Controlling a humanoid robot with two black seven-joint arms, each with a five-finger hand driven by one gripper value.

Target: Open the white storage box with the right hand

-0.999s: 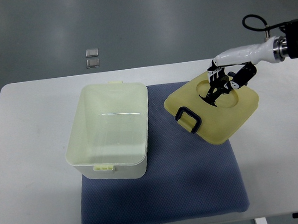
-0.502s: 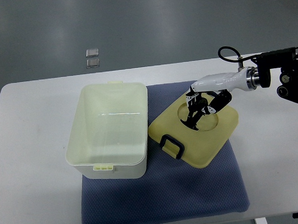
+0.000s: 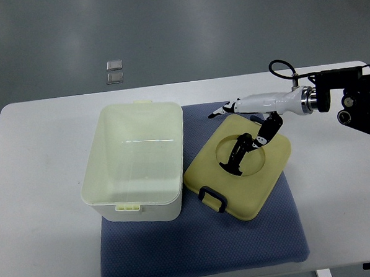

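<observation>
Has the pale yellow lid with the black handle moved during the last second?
Yes. The pale yellow lid has shifted left and toward the camera, closer to the open white storage box, which stays put. The right hand has opened.

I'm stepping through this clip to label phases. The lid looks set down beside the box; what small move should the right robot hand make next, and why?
Probably lift up and back toward the right edge. The lid lies flat on the blue mat, beside the open storage box, and the right robot hand has spread fingers holding nothing, one dark fingertip in the lid's round recess.
</observation>
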